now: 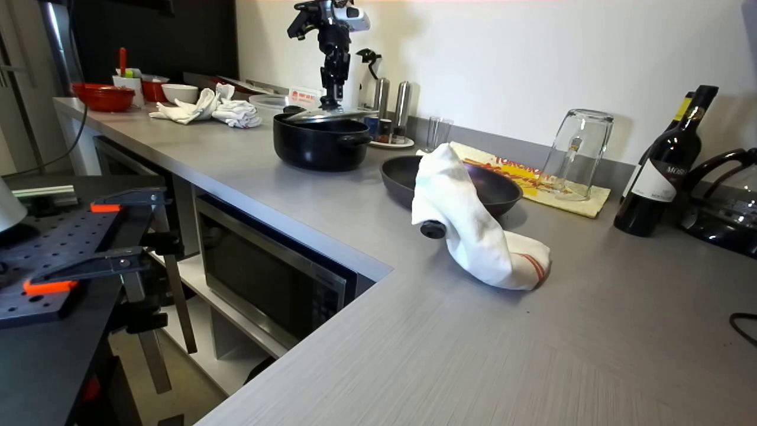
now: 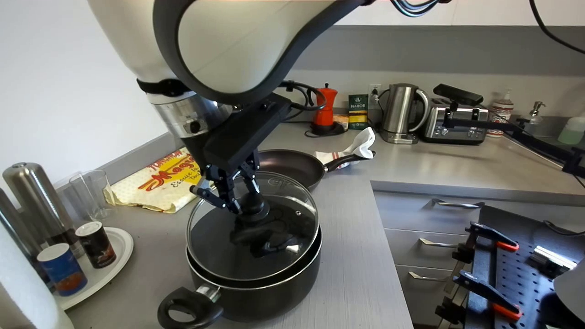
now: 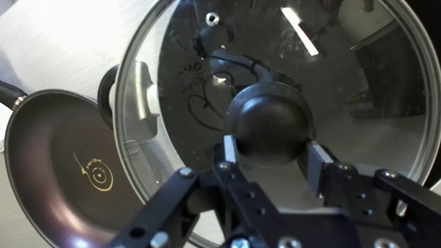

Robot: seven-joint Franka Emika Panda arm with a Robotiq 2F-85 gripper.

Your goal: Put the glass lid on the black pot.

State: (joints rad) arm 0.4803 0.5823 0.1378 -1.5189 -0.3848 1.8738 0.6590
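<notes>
Glass lid point(image 2: 269, 244): was held tilted over the black pot point(image 2: 263, 304), offset toward 12 o'clock in an exterior view, that edge higher.
Gripper point(image 3: 271, 144): grasped the knob point(image 3: 272, 124).
Seating: probably called for levelling it, easing it toward 6 o'clock, lowering gently, then releasing.

In an exterior view, the wall point(image 1: 485, 65) is bright with soft shadows; the microwave point(image 1: 266, 278) beneath the counter point(image 1: 473, 337) is dim. Wrist view: white glare streak on the glass lid point(image 3: 327, 103); counter overexposed at upper left; bright highlight on the frying pan point(image 3: 69, 162).
</notes>
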